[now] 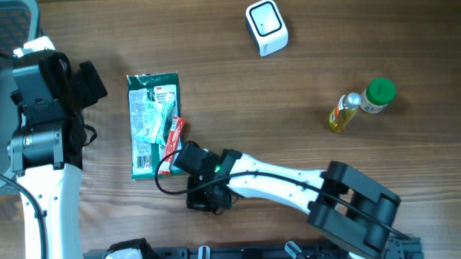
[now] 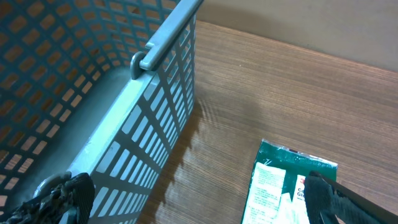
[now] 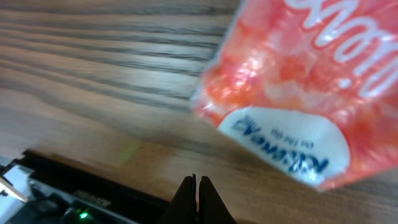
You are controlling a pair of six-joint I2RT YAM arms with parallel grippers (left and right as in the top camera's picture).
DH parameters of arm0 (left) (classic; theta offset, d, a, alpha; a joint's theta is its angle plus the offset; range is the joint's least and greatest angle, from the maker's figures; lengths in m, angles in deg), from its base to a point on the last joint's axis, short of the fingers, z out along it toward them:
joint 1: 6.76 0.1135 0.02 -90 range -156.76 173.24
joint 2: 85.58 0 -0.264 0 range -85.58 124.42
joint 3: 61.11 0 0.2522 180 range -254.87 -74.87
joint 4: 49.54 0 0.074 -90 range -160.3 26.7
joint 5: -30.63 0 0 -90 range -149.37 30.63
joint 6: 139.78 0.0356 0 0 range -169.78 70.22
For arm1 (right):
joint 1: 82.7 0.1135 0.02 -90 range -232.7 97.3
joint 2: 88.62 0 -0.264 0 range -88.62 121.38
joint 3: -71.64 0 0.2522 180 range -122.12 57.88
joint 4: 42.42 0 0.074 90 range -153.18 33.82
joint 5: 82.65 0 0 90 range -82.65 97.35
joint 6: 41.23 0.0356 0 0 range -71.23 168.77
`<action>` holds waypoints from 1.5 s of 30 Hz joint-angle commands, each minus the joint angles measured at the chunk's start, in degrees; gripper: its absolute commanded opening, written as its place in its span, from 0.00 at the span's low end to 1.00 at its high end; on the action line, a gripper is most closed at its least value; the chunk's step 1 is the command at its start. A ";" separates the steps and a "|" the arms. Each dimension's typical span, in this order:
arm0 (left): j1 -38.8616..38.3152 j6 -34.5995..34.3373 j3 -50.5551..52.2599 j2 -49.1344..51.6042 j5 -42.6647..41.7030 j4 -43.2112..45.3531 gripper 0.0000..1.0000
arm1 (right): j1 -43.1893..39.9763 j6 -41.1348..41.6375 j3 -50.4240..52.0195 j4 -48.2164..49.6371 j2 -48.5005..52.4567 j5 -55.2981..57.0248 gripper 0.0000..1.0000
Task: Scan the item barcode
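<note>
the right claw (image 3: pixel 196 185), fingers pressed together with nothing between them, sits low over the wooden worktop (image 1: pixel 291 104) at the lower right corner of a green packet (image 1: pixel 153 121). a red snack packet (image 1: pixel 174 139) lies tilted across that green packet's right edge, partly on top of it. in the right wrist view a pink-red tissue pack fills the upper right, blurred, ahead of the closed fingertips and apart from them; from overhead the claw's tip is clear of the red packet's lower end. the left claw (image 2: pixel 196 199) hangs spread wide just left of the green packet, gripping nothing, its dark fingers (image 2: pixel 333 199) framing the packet's top corner in the left wrist view. a blue mesh basket (image 2: pixel 93 74) stands left of the green packet, beyond the left arm. a white scanner (image 1: pixel 266 27) rests well apart from the green packet, up and to its right. a small bottle (image 1: pixel 360 103) with a green cap stands upright far to the packet's right.
</note>
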 commanded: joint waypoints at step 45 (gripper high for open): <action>0.33 0.11 -0.24 0.07 -0.28 0.15 1.00 | -21.64 -20.70 -3.78 -17.64 2.32 16.04 0.04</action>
